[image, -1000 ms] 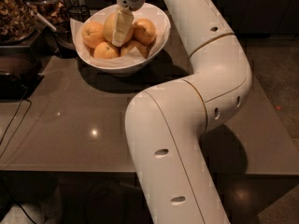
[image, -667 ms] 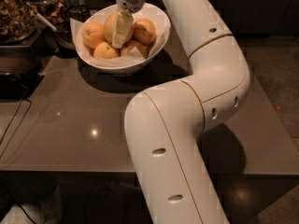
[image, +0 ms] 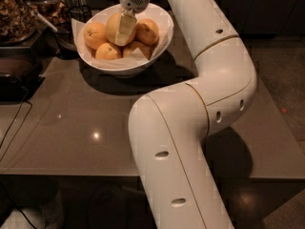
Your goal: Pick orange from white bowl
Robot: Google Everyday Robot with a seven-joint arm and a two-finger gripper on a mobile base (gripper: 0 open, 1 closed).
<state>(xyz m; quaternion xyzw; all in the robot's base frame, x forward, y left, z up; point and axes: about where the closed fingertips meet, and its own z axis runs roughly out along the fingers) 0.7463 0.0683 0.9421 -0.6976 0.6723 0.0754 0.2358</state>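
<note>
White bowl: the white bowl stands at the far side of the grey-brown table, glossy and deep, with its rim higher on one side.
Bowl contents: five citrus fruits. The orange, the largest and palest, lies on top of the heap near the middle. Four smaller oranges of a deeper colour are packed round it, two to its left and two to its right.
Gripper: the gripper is down inside the bowl, against the front of the orange – we cannot tell whether it has closed on the fruit.
Arm: the white arm rises from the lower edge, bends at a thick elbow on the right and reaches back over the bowl.
Other containers: a glass jar at the far left holds brown pieces that we cannot name. Beside it stand more dark vessels whose contents we cannot make out.
Against a second ago: the gripper has closed partway. The gripper stays on the orange, the bowl sits in the same place and the fruits lie as they did.
Hidden or cut off: the gripper covers the right part of the orange – its far side is out of sight. The bowl's back rim runs behind the wrist, and the arm's base is cut off below.
</note>
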